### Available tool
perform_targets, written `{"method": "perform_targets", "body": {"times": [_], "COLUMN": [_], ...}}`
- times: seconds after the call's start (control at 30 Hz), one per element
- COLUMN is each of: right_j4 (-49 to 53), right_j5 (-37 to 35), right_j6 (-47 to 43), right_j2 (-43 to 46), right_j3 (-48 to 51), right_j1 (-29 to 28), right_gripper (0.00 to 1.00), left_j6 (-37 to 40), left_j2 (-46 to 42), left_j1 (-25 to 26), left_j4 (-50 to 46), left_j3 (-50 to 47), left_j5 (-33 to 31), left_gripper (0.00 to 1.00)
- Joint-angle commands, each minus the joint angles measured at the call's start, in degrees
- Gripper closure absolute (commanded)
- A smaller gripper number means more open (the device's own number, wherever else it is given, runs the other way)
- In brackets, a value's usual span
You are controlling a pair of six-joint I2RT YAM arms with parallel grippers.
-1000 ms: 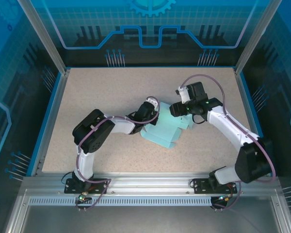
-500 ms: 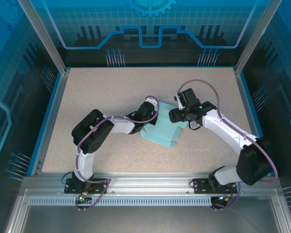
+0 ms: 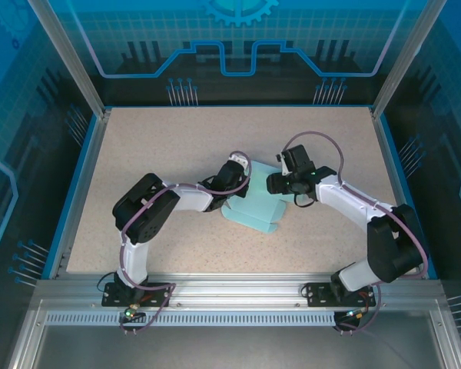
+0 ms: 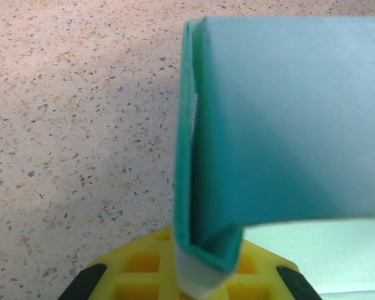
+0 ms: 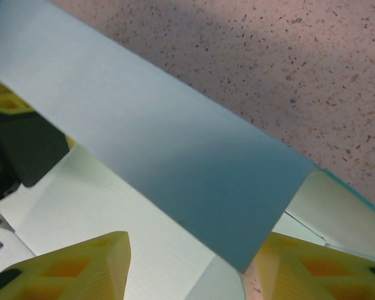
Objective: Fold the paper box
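Cyan paper box (image 3: 253, 209) was only half folded; my left gripper (image 4: 203, 272) clamped a doubled wall, right gripper (image 5: 190, 265) gaped around a loose flap.

The speckled beige table (image 3: 154, 146) carries a single thing: the pale cyan paper box (image 3: 255, 211). It lies mid-table between the left claw (image 4: 203, 275) and the right claw (image 5: 194, 262), with one panel raised.
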State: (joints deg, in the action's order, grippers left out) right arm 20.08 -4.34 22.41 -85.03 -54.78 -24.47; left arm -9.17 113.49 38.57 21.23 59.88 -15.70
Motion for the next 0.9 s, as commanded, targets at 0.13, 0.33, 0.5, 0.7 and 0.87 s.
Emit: {"method": "perform_targets", "body": {"times": [0.13, 0.33, 0.5, 0.7, 0.87], "right_j4": [-18.1, -20.4, -9.2, -7.2, -11.5], "right_j5": [7.9, 10.6, 2.8, 1.2, 1.6], "right_j6": [4.0, 5.1, 5.2, 6.8, 8.5], "right_j2": [2.5, 6.6, 11.8, 13.2, 10.3], "right_j3": [7.4, 12.8, 14.2, 17.4, 19.3], "right_j1": [3.1, 6.0, 5.5, 5.2, 4.0], "right_gripper": [0.5, 0.54, 0.43, 0.4, 0.38], "left_j6": [-1.4, -1.4, -1.5, -1.6, -1.4], "left_j2": [-2.2, -2.5, -2.5, -2.7, -3.1], "left_j1": [-0.1, -0.1, -0.1, -0.1, -0.1], "left_j4": [-1.5, -1.7, -1.9, -1.9, -1.9], "left_j3": [0.0, -0.1, 0.0, 0.2, 0.0], "left_j5": [0.1, -0.1, -0.4, -0.1, -0.4], "left_gripper": [1.0, 1.0, 1.0, 1.0, 1.0]}}
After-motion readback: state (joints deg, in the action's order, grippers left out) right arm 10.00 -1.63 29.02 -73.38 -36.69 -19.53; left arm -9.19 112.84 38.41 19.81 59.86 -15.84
